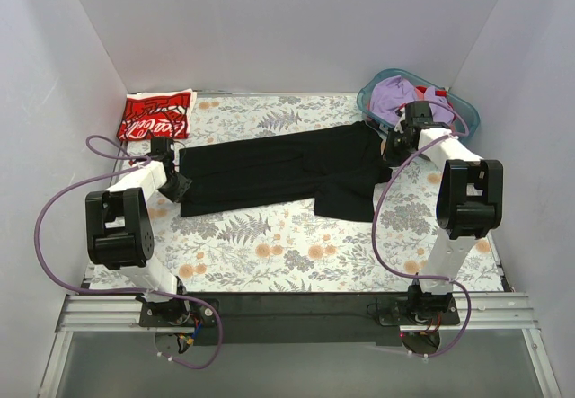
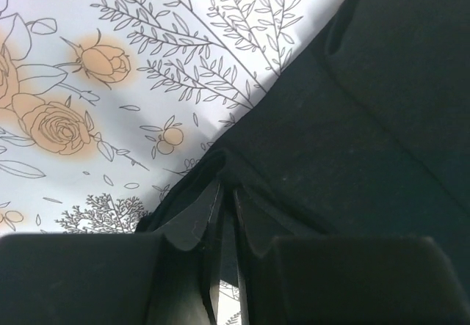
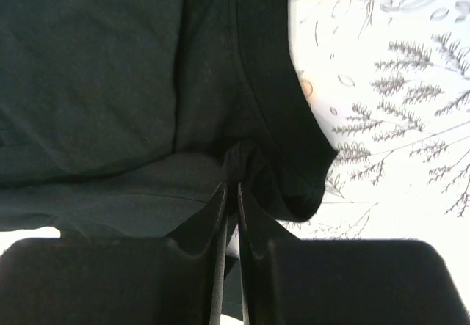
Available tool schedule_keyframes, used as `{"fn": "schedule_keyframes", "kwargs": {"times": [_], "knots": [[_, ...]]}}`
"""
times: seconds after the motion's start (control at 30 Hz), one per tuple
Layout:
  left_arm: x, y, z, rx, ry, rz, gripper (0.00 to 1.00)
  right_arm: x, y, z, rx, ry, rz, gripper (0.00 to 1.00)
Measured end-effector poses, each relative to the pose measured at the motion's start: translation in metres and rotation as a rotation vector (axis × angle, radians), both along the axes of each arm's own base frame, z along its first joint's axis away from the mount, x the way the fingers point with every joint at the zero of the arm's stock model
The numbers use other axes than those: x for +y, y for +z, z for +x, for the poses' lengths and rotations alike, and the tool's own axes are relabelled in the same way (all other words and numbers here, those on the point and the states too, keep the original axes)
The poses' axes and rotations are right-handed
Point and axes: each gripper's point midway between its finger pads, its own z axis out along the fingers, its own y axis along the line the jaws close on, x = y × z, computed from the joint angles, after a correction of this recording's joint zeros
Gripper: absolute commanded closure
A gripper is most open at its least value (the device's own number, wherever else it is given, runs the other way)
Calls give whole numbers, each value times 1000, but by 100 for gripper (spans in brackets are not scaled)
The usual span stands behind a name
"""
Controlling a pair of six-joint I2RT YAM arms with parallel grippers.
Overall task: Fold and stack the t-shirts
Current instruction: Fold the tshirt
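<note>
The black t-shirt [image 1: 278, 169] lies folded lengthwise in a long band across the floral table cover, with one sleeve hanging toward the front at the right. My left gripper [image 1: 182, 187] is at the band's left end. In the left wrist view its jaws [image 2: 228, 185] stand nearly together, pinching the edge of the black cloth [image 2: 367, 119]. My right gripper [image 1: 393, 149] is at the right end. In the right wrist view its jaws [image 3: 231, 185] are shut on a small bunch of the black fabric [image 3: 95, 68] near the hem. The red t-shirt [image 1: 157, 115] with white lettering lies folded at the back left.
A teal basket [image 1: 373, 101] holding purple cloth [image 1: 395, 92] stands at the back right, just behind my right gripper. White walls close in three sides. The floral cover [image 1: 269, 245] lies bare in front of the shirt.
</note>
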Motion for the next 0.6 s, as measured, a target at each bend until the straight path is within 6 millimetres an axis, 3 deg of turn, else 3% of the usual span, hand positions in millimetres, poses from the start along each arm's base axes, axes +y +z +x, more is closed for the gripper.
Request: {"fn": "schedule_keyframes", "kwargs": {"times": [0.07,0.2,0.37,0.47,0.57,0.6], "knots": [[0,1,3,-12,-3,1,100,0,2,3,-11,0,0,90],[0,1,5,-21,-7,3,100,1,5,6,-22,1,4,95],[1,0,5,-24,-6,6,100,4,10,12,-45,7,19,92],[1,-2,4,-22,-5,8,95,4,11,16,-54,6,24,86],[2,-2,4,-22,-5,11,84,5,5,21,-50,6,26,77],[2,-2,5,-23,-4,12,75,5,2,22,-46,7,26,75]]}}
